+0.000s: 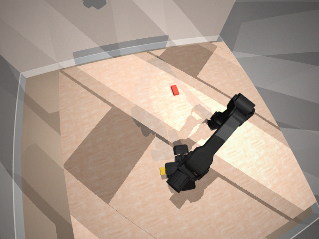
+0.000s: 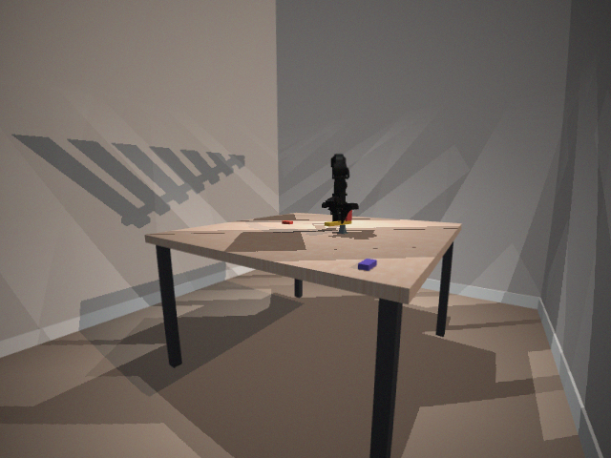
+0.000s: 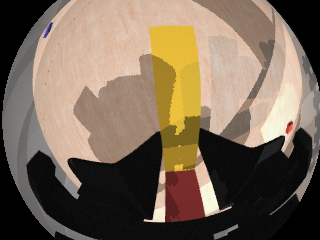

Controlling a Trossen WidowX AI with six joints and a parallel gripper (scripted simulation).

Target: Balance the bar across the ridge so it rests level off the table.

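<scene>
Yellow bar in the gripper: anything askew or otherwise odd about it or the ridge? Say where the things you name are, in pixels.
Nothing stands out: the yellow bar (image 1: 162,171) (image 2: 331,223) (image 3: 176,75) looks roughly level, held above the table (image 1: 102,179) (image 2: 276,246) (image 3: 65,65).

Top view: the arm covers most of the yellow bar (image 1: 162,171) (image 2: 331,223) (image 3: 176,85); only one end shows. Ridge (image 2: 342,229) hidden there too; in the exterior view it is small, its contact with the bar too small to tell. Jaws (image 1: 172,168) (image 2: 342,219) too dark and small in the exterior view to separate from the arm. Dark red part (image 2: 348,215) (image 3: 184,195) runs out of sight low in the wrist view, behind black parts. Worktop (image 1: 133,84) (image 2: 276,251) (image 3: 115,50): near edge cut off in the top view.
</scene>
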